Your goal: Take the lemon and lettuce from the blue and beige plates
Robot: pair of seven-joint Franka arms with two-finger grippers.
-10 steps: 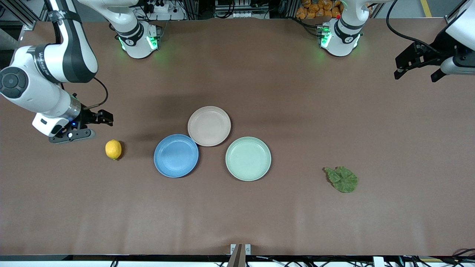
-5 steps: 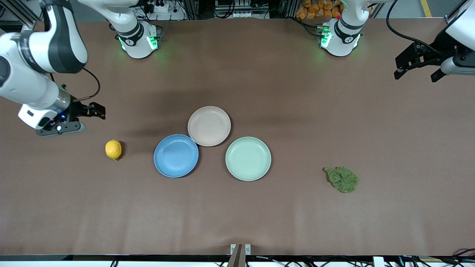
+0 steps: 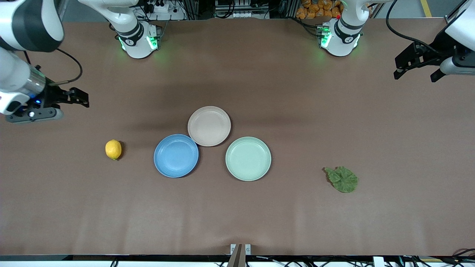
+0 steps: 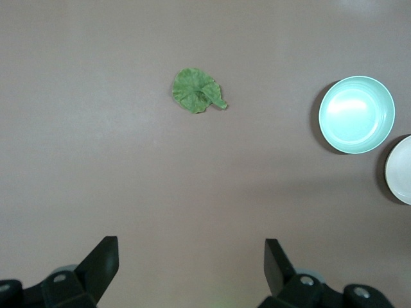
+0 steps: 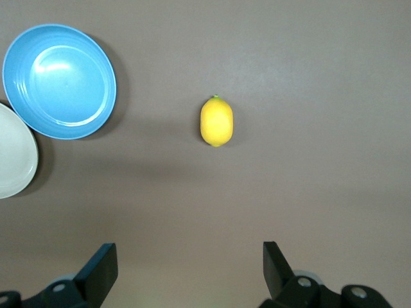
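The yellow lemon [image 3: 113, 149] lies on the bare table, toward the right arm's end, apart from the blue plate [image 3: 176, 155]. The beige plate [image 3: 209, 126] touches the blue plate and both are empty. The green lettuce [image 3: 342, 179] lies on the table toward the left arm's end. My right gripper [image 3: 76, 98] is open and empty, raised over the table at the right arm's end. Its wrist view shows the lemon [image 5: 216, 120] and blue plate [image 5: 60, 81]. My left gripper [image 3: 416, 74] is open and empty, raised at the left arm's end. Its wrist view shows the lettuce [image 4: 197, 91].
An empty mint-green plate [image 3: 248, 158] sits beside the blue and beige plates, toward the lettuce; it also shows in the left wrist view [image 4: 356, 114]. The brown table [image 3: 237, 215] runs to the front edge, where a small bracket [image 3: 240, 249] stands.
My right arm has risen and pulled back from the lemon toward its end of the table. The left arm, the plates, lemon and lettuce have not moved.
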